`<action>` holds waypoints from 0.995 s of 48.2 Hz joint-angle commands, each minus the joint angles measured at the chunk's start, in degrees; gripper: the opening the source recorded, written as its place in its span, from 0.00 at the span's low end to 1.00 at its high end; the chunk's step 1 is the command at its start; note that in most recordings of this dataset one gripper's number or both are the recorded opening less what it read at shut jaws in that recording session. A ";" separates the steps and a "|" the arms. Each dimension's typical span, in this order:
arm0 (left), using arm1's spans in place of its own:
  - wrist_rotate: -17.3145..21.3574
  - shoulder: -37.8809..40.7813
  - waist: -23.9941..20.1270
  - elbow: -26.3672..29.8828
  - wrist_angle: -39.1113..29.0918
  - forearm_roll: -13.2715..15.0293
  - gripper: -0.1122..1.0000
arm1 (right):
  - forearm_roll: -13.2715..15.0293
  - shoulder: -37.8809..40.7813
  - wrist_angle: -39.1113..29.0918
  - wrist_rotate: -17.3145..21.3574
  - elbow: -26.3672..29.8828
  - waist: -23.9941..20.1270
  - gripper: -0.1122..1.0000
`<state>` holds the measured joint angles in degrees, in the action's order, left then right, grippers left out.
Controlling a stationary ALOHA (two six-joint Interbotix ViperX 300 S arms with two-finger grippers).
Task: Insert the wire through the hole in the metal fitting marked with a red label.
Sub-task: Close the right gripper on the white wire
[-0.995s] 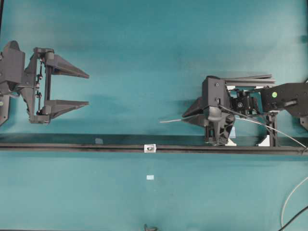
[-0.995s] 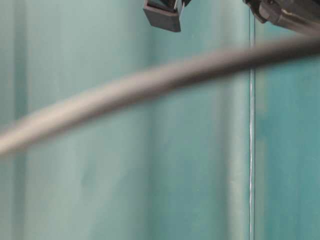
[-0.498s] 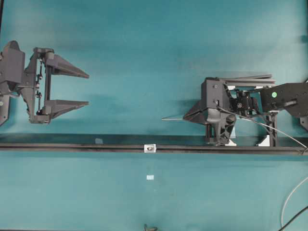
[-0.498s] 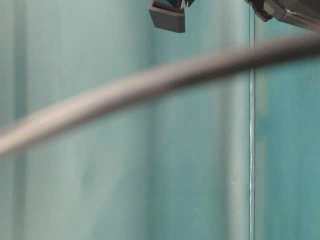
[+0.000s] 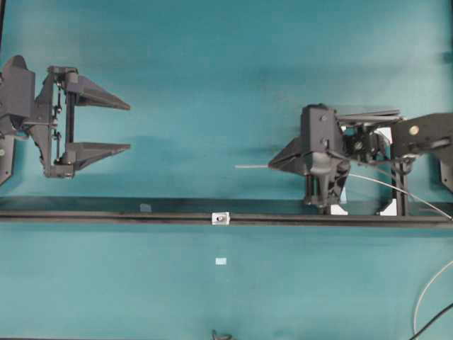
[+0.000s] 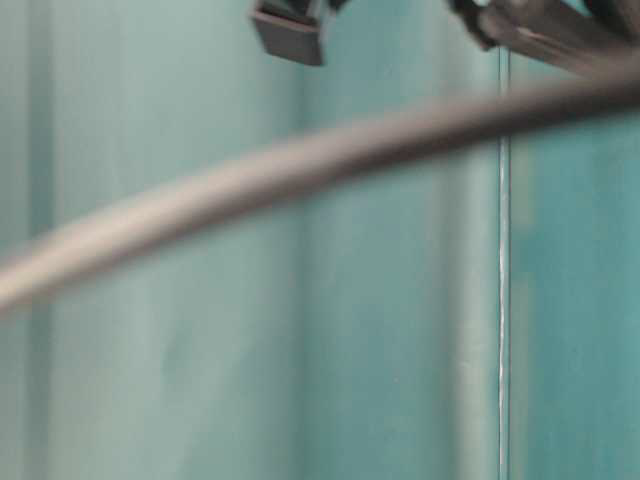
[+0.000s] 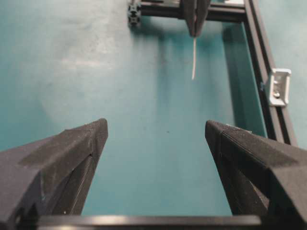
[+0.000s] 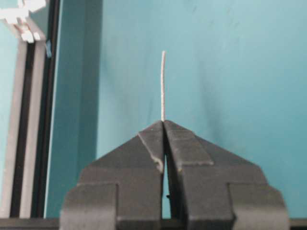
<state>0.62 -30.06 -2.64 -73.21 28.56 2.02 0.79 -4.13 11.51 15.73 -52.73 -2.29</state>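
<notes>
My right gripper [image 5: 270, 165] is shut on the wire [image 5: 251, 166], a hair-thin silvery strand whose free end points left, above the black rail. In the right wrist view the wire [image 8: 163, 86] sticks straight out from the right gripper's [image 8: 163, 122] closed tips. The metal fitting [image 5: 221, 218], small and silver-white, sits on the rail, left of and below the wire tip; its hole [image 5: 222, 219] is a dark spot. The red label is out of view. My left gripper [image 5: 129, 127] hovers open and empty at far left. The left wrist view shows the left gripper [image 7: 156, 127], the wire [image 7: 194, 60] and the fitting [image 7: 279, 86].
A black rail [image 5: 106, 216] runs across the whole table. Pale blue tape scraps [image 5: 221, 261] lie near it. A white cable [image 5: 425, 290] and a black cable [image 5: 433, 324] curve in at bottom right. A blurred grey cable [image 6: 300, 170] crosses the table-level view.
The right gripper has closed fully on the wire and turned slightly, carrying the wire tip a little farther from the rail. The left gripper has barely moved.
</notes>
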 commanded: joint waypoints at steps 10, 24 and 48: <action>0.09 -2.29 -0.79 1.49 0.26 0.09 0.56 | 2.37 -8.61 -4.22 -0.88 0.62 1.14 0.09; 0.00 -5.63 -0.79 1.49 0.09 0.09 0.56 | 2.90 -11.95 -5.54 -0.79 -0.44 1.14 0.09; 0.18 -5.89 5.80 1.93 -2.37 0.09 0.57 | 0.18 -12.04 0.88 -0.53 -2.11 -2.55 0.09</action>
<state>0.62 -35.95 1.41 -72.77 26.02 2.02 1.93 -15.12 11.25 15.12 -55.37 -3.43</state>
